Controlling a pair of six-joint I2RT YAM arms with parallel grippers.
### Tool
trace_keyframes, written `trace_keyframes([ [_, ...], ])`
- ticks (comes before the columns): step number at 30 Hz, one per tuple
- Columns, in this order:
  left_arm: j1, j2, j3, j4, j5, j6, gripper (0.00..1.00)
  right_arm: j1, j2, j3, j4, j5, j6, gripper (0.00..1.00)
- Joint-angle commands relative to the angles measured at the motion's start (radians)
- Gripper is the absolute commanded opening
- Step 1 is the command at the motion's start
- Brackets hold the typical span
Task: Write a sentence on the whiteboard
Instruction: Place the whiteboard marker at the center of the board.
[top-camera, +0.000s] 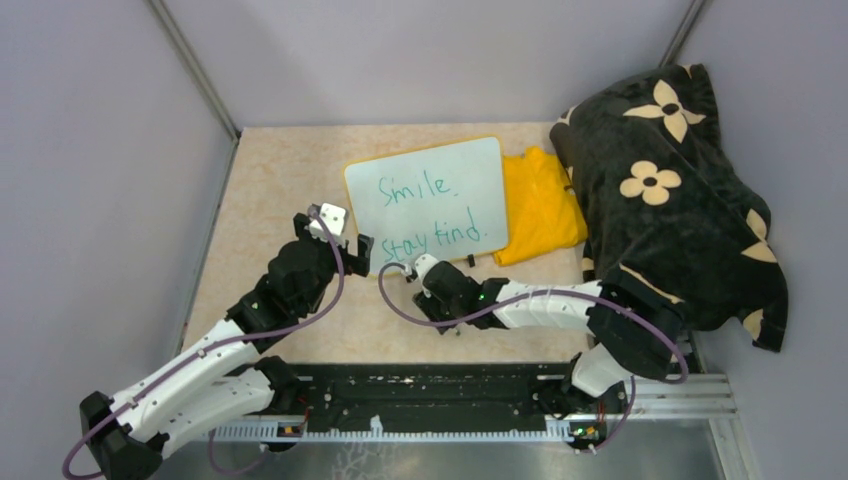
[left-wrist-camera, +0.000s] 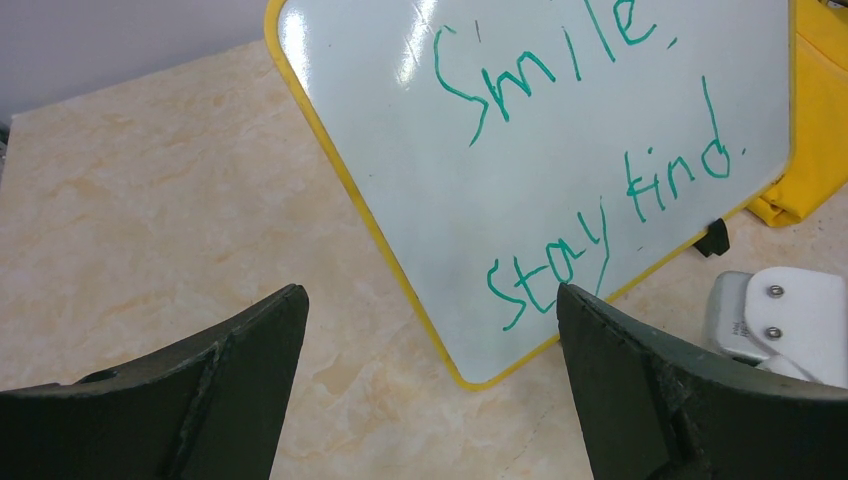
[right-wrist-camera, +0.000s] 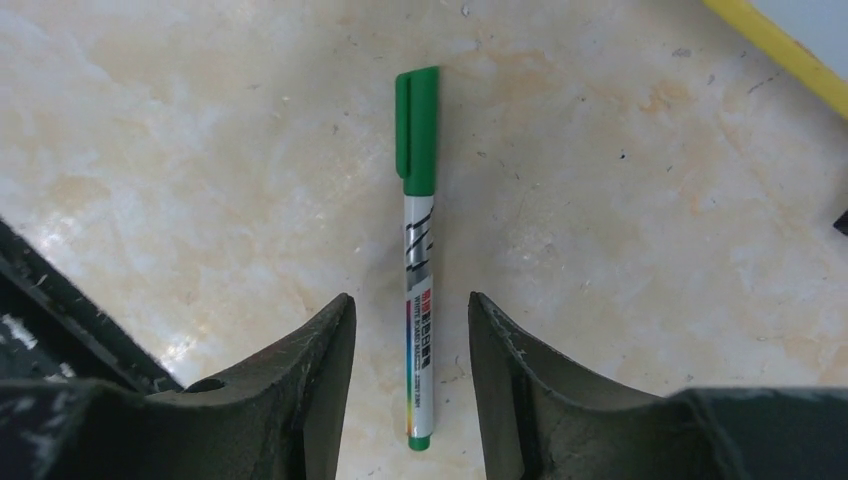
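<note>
Grey walls close in a beige marbled table (top-camera: 270, 180), seen from above with the arm bases at 6 o'clock. At the left, the left arm reaches toward 1 o'clock, and the left claw (left-wrist-camera: 430, 300) hangs with its two dark fingers spread wide and nothing between them, just off the near left corner of the whiteboard (top-camera: 430, 200). The whiteboard sits in the middle of the table toward 12 o'clock, its yellow frame turned a little so the left end is nearer the arms. The sentence (top-camera: 412, 187) stands on it in thin green letters, "Smile." above and "stay kind." below. At 6 o'clock of the board the right claw (right-wrist-camera: 410, 300) points down at the table, its fingers parted. A marker (right-wrist-camera: 418, 230) lies flat on the table between them, with a gap on each side, so it is not pinched. The marker runs from 12 to 6 o'clock in the right wrist view, with its green cap (right-wrist-camera: 417, 125) on at the 12 o'clock end. At 3 o'clock of the board a yellow cloth (top-camera: 540, 200) touches its edge, and farther right lies a black blanket (top-camera: 670, 200) with cream flowers.
</note>
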Motion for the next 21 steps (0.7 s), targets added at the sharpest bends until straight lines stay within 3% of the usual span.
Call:
trace_keyframes([
  [1, 0.000, -0.001, -0.004, 0.020, -0.007, -0.013, 0.98, -0.008, -0.138, -0.006, 0.049, -0.028, -0.011, 0.48],
  [13, 0.000, 0.076, 0.014, 0.028, 0.018, -0.122, 0.98, -0.009, -0.372, -0.058, 0.083, 0.068, 0.027, 0.57],
  [18, 0.000, 0.166, 0.049, 0.006, -0.030, -0.288, 0.98, -0.008, -0.431, -0.065, 0.113, 0.172, 0.071, 0.58],
  [21, 0.001, 0.225, 0.086, -0.059, -0.090, -0.466, 0.98, -0.008, -0.468, -0.073, 0.122, 0.369, 0.171, 0.63],
])
